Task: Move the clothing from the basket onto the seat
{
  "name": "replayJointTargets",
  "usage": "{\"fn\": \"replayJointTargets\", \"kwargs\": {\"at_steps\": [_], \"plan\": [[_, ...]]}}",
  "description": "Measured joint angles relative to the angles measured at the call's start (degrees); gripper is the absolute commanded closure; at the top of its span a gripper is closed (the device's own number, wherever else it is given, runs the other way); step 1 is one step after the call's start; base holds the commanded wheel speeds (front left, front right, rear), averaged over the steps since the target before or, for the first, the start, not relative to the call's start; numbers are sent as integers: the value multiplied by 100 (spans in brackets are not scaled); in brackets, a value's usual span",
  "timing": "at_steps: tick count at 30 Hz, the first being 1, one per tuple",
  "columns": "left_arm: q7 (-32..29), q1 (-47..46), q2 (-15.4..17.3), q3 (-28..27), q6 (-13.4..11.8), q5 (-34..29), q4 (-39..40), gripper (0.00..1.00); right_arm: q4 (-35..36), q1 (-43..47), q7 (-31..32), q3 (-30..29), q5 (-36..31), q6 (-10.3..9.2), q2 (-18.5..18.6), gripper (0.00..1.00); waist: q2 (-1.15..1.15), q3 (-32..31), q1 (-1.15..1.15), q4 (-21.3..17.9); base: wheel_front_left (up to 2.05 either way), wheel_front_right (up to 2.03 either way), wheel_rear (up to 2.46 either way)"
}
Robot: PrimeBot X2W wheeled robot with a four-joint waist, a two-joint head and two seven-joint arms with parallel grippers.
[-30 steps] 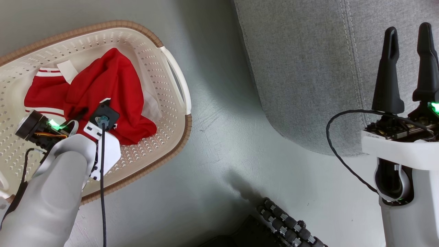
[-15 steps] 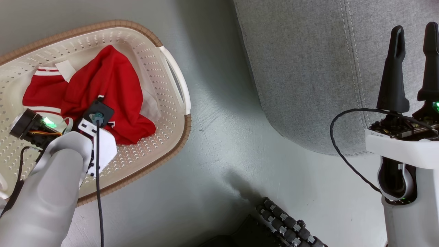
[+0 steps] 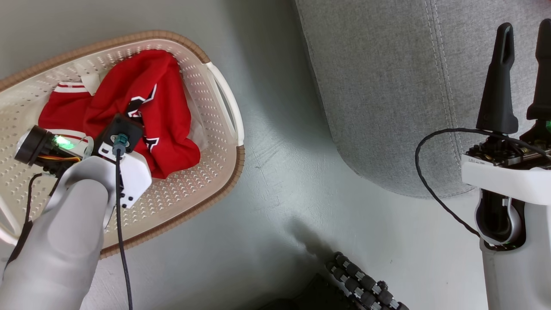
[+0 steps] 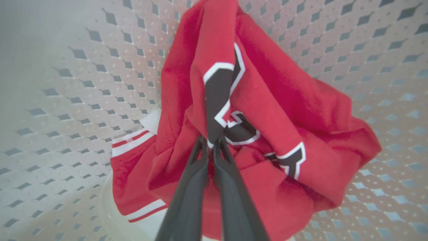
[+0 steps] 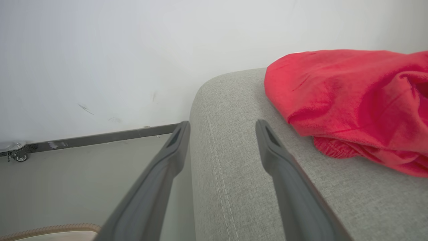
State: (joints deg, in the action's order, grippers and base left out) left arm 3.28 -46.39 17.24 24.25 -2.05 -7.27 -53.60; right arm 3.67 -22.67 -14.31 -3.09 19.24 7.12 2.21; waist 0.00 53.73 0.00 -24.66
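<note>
Pale grey floor [image 3: 280, 181] lies between a laundry basket and a sofa seat in the head view. To the left, the cream basket [image 3: 189, 189], oval with perforated walls, a brown rim and a white handle [image 3: 226, 103], holds bright red clothing [image 3: 129, 103]. One garment [image 3: 168, 112], marked with black-and-white lettering, is heaped against the basket's far wall and right side. Its end, trimmed with white stripes, lies toward the basket's left side. The left arm's pale forearm [image 3: 64, 241] reaches into the basket from the lower left, its wrist over the clothing. In the left wrist view, the left gripper [image 4: 211, 142] is pinched tight on a fold of the lettered garment [image 4: 274, 113]: its two dark fingers press together with fabric caught at their tips, and a ridge of cloth rises from them. The striped end [image 4: 130, 174] sits lower, against the basket's perforated wall [image 4: 67, 100]. To the right in the head view, the light-grey seat [image 3: 387, 86], crossed by a stitched seam [image 3: 439, 86], rounds off at its near corner. The right gripper [image 3: 525, 32] stands over the seat's near edge, fingers nearly level and parted with nothing between them. In the right wrist view the same gap shows, and more red fabric [image 5: 351, 100] lies on the seat [image 5: 234, 187] toward its far edge, below a white wall [image 5: 100, 50].
</note>
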Motion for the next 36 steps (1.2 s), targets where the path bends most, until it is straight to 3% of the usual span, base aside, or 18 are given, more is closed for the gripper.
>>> {"fn": "replayJointTargets", "kwargs": {"at_steps": [17,25,36], "plan": [[769,297,-136,-18,-201,146,352,100,-241,-7,-14,-30,-222,0,0,0,0,-482,0,185,0,0,0],[931,430,-164,11,-235,151,566,100,-304,-127,-14,7,-388,0,2,0,0,-762,0,327,0,0,0],[1044,676,-442,30,-346,277,1089,100,-455,-118,-14,48,-790,0,4,0,0,-1280,0,632,0,0,0]]}}
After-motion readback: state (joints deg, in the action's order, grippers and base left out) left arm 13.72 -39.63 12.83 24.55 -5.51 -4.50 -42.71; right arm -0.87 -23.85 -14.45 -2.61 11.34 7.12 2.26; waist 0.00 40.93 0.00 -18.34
